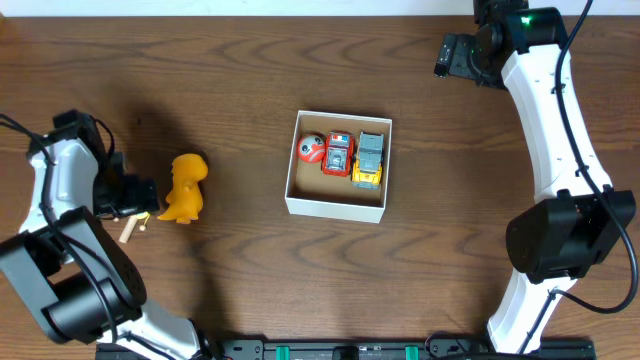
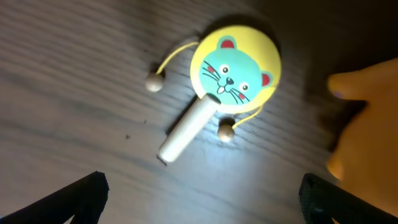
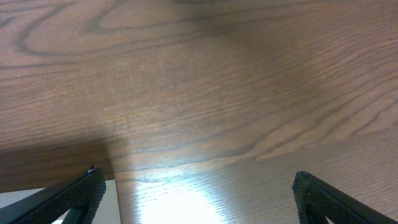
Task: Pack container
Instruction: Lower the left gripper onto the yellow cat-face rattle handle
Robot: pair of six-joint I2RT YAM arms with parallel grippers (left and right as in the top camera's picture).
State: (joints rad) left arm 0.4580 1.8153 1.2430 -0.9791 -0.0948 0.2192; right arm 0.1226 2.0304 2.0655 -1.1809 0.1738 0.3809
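The left gripper (image 2: 204, 186) stands wide open with nothing between its fingers (image 2: 81, 199), whose dark tips show only in the lower corners of the left wrist view. Above them in that view, touching neither tip, a small rattle drum (image 2: 235, 71) lies flat on the wooden table (image 1: 240, 290). It has a yellow disc printed with a teal cat face, a pale handle running toward the lower left, and two beads on strings. An orange dinosaur toy (image 1: 185, 187) lies just beside it, at the right edge of that view.

The right gripper (image 3: 198, 180) is also spread wide and holds nothing, with only bare wood grain between its two tips.

The container (image 1: 335, 208) sits at the centre of the overhead view, well apart from both grippers — the left one is at the far left edge, the right one in the upper right corner. Along its far wall a red-and-white round toy (image 1: 311, 149), a red car (image 1: 338, 154) and a grey-and-yellow car (image 1: 369, 160) lie side by side. The markings on the cars are too small to read.
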